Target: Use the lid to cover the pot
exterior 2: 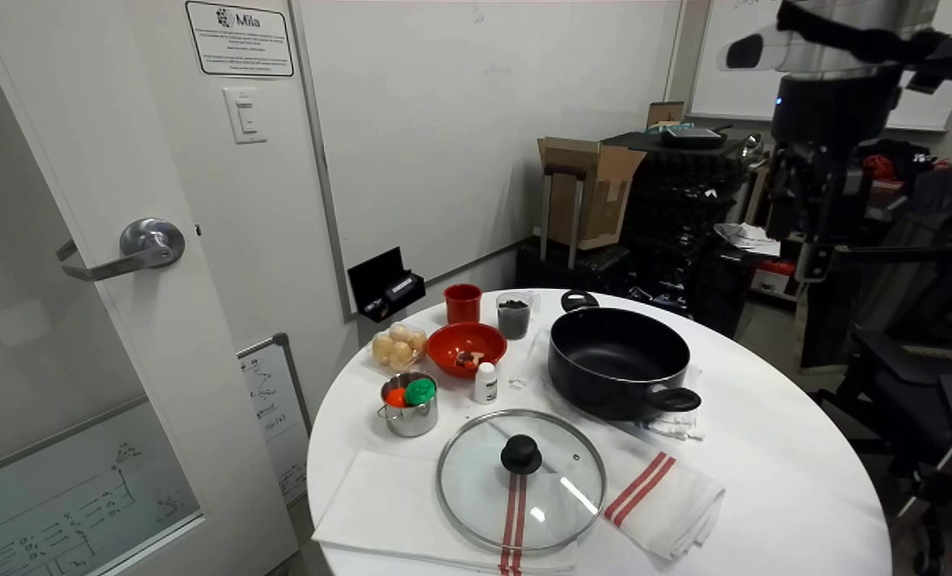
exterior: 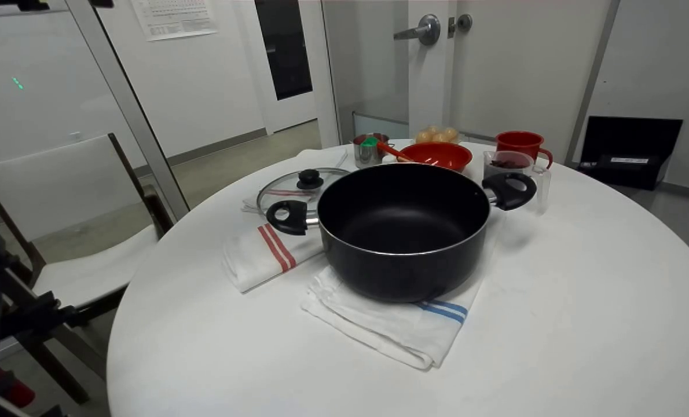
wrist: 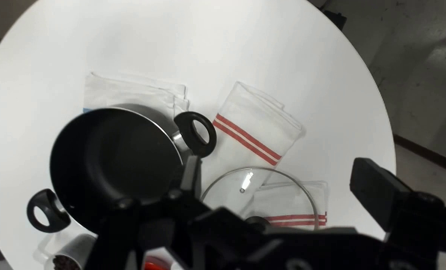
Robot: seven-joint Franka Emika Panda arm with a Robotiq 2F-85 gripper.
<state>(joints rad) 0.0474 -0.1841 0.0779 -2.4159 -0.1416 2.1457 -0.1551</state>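
The black pot (exterior: 402, 272) stands upright and uncovered on a folded blue-striped towel. It also shows in an exterior view (exterior 2: 616, 392) and at the left in the wrist view (wrist: 125, 157). The clear glass lid (exterior 2: 516, 504) lies knob up on red-striped towels beside the pot. It is partly behind the pot in an exterior view (exterior: 286, 185), and the gripper hides its near part in the wrist view (wrist: 226, 195). My gripper (wrist: 279, 174) is open and empty, with its fingers wide apart. It hangs well above the table in an exterior view (exterior 2: 817, 260).
A red bowl (exterior 2: 466, 346), a small metal pot (exterior 2: 412, 418), a white bottle (exterior 2: 486, 384), a red mug (exterior 2: 462, 304), a clear cup (exterior 2: 514, 318) and an egg pack (exterior 2: 398, 346) stand near the pot and lid. A red-striped towel (exterior: 257, 260) lies beside the pot.
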